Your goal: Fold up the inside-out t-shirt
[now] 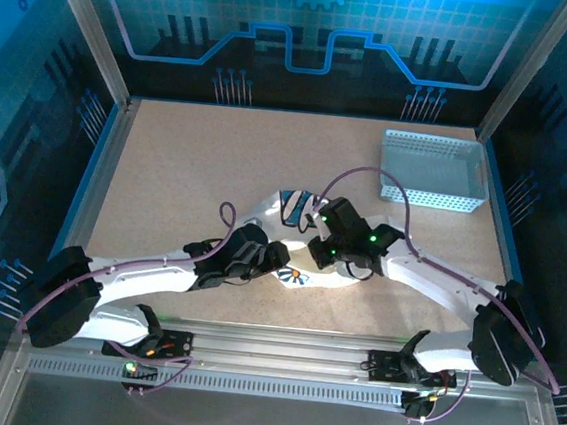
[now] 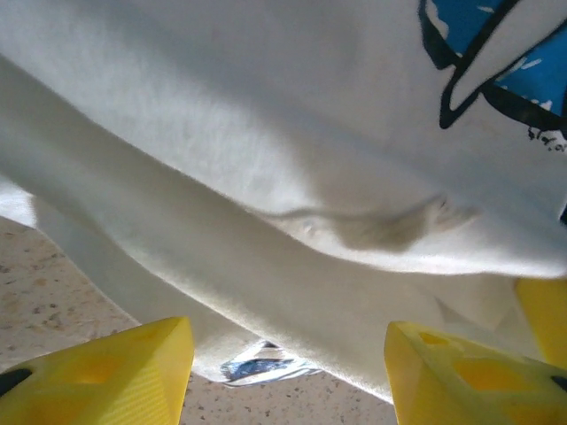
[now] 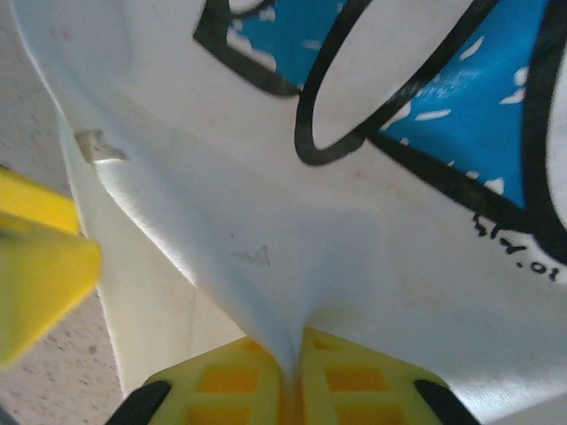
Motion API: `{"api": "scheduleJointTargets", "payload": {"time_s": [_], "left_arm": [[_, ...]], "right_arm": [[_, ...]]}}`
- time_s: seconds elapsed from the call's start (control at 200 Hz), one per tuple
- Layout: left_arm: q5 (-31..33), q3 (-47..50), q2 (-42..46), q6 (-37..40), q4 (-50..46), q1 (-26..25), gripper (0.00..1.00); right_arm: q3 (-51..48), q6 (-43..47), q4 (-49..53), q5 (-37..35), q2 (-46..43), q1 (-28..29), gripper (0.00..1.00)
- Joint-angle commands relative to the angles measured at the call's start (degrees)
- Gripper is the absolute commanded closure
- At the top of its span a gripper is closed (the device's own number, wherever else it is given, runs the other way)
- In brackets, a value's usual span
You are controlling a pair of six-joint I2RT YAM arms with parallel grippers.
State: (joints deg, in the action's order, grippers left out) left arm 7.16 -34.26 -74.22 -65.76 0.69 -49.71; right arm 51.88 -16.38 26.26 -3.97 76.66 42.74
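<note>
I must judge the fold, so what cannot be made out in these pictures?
Top view: the arms cover most of the t-shirt, hiding its outline.
Left wrist view: the bottom edge cuts off the left fingers.
Right wrist view: the blue print runs off frame; a yellow shape at left is blurred.

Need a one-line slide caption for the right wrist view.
Right gripper shut, pinching a fold of the white t-shirt near its blue-and-black print.
</note>
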Motion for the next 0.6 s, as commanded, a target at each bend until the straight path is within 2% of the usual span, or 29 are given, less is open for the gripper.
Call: {"api": "scheduleJointTargets", "payload": {"time_s": [0.0,0.14,0.205,0.285,0.415,0.5,0.595], "left_arm": [[-2.38,-1.68,-2.29,1.6,3.78,-0.77,0.4],[-2.15,-4.29,-5.56,2.08,4.03,-0.91,0.43],[-1.96,-5.52,-7.03,2.77,3.72,-0.82,0.51],[-2.03,-6.23,-8.33,2.93,3.68,-0.82,0.68],[-2.39,-5.33,-8.42,3.51,3.24,-0.82,0.89],[-2.42,-3.98,-7.68,3.74,1.77,-0.99,0.97],[-2.15,-1.93,-6.96,3.57,-0.89,-0.95,1.0]], "right_arm": [[1.12,-5.92,-2.35,6.22,-1.38,-2.17,0.92],[-0.21,-10.13,-5.42,11.5,-4.38,-4.09,0.97],[-0.84,-12.05,-6.47,12.92,-6.61,-4.75,1.0],[-1.16,-14.33,-6.84,12.91,-10.27,-6.31,1.0],[-5.56,-20.05,-10.07,19.54,-16.62,-13.92,1.0],[-8.12,-24.41,-14.65,24.85,-19.62,-18.12,1.0],[-8.46,-24.16,-14.25,22.77,-20.41,-18.57,1.0]]}}
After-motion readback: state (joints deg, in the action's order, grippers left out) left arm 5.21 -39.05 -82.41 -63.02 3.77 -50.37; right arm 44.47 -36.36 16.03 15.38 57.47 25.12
